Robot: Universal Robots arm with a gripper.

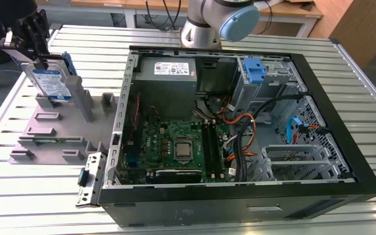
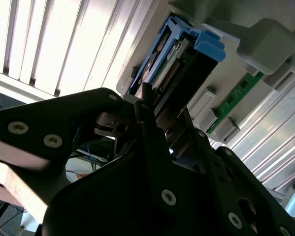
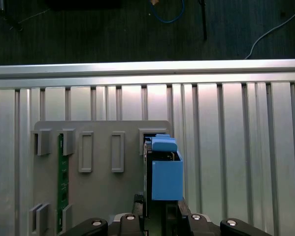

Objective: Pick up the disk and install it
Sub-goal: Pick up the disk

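Observation:
The disk (image 1: 49,82), a silver drive with a white-and-blue label in a blue carrier, stands on edge in the grey fixture (image 1: 57,132) at the exterior view's left. My gripper (image 1: 39,59) is at its top edge, with a black finger on either side of it. In the first wrist view the blue carrier of the disk (image 3: 164,172) runs down between the fingers of my gripper (image 3: 154,210). In the second wrist view a fingertip (image 2: 146,96) presses against the disk (image 2: 172,64). The gripper looks shut on the disk.
An open computer case (image 1: 364,161) lies on the slatted metal table (image 1: 31,205), at the fixture's right in the exterior view. Inside are a grey power supply (image 1: 168,68), a blue latch piece (image 1: 256,71) and loose cables. A green memory stick (image 3: 62,172) sits in the fixture.

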